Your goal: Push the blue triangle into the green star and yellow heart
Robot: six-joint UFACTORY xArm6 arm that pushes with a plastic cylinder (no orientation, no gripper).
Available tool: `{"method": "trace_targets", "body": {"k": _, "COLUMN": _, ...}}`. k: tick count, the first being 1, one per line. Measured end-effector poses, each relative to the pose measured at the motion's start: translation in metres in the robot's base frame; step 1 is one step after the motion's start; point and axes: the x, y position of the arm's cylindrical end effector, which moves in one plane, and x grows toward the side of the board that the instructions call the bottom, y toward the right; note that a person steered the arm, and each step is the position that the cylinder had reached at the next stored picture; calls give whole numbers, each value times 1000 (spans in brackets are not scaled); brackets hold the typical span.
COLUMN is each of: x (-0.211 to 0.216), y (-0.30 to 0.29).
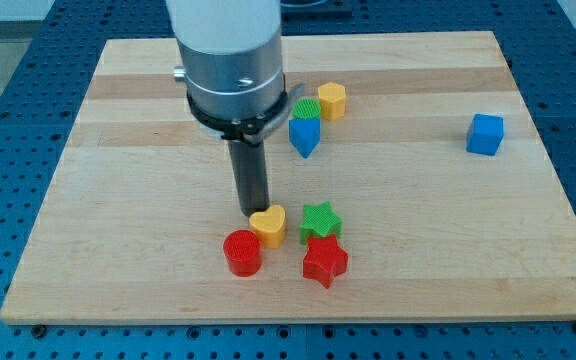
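The blue triangle (pixel 305 135) lies above the board's middle, touching a green round block (pixel 307 108). The green star (pixel 320 220) and the yellow heart (pixel 268 226) lie side by side lower down, a small gap between them. My tip (pixel 251 211) rests on the board just at the heart's upper left edge, touching or nearly touching it. The triangle is well above and to the right of my tip.
A yellow hexagon (pixel 332 100) sits to the upper right of the green round block. A red cylinder (pixel 242 252) lies below left of the heart and a red star (pixel 325 261) below the green star. A blue cube (pixel 485 134) stands at the right of the wooden board (pixel 118 150).
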Motion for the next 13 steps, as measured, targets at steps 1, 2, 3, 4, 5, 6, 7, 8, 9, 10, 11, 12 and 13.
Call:
{"method": "trace_targets", "body": {"k": 1, "x": -32, "y": -13}}
{"method": "trace_targets", "body": {"k": 2, "x": -73, "y": -21}}
{"method": "trace_targets", "body": {"k": 3, "x": -117, "y": -19}}
{"method": "trace_targets", "body": {"k": 4, "x": -146, "y": 3}}
{"method": "trace_targets", "body": {"k": 5, "x": -149, "y": 37}}
{"method": "trace_targets", "body": {"k": 6, "x": -148, "y": 59}}
{"method": "trace_targets", "body": {"k": 7, "x": -140, "y": 62}}
{"method": "trace_targets", "body": {"k": 8, "x": -127, "y": 62}}
{"method": "trace_targets", "body": {"k": 9, "x": -108, "y": 60}}
{"method": "trace_targets", "body": {"k": 10, "x": -98, "y": 48}}
{"method": "trace_targets", "body": {"k": 11, "x": -86, "y": 47}}
{"method": "trace_targets", "body": {"k": 12, "x": -77, "y": 47}}
{"method": "trace_targets", "body": {"k": 13, "x": -68, "y": 47}}
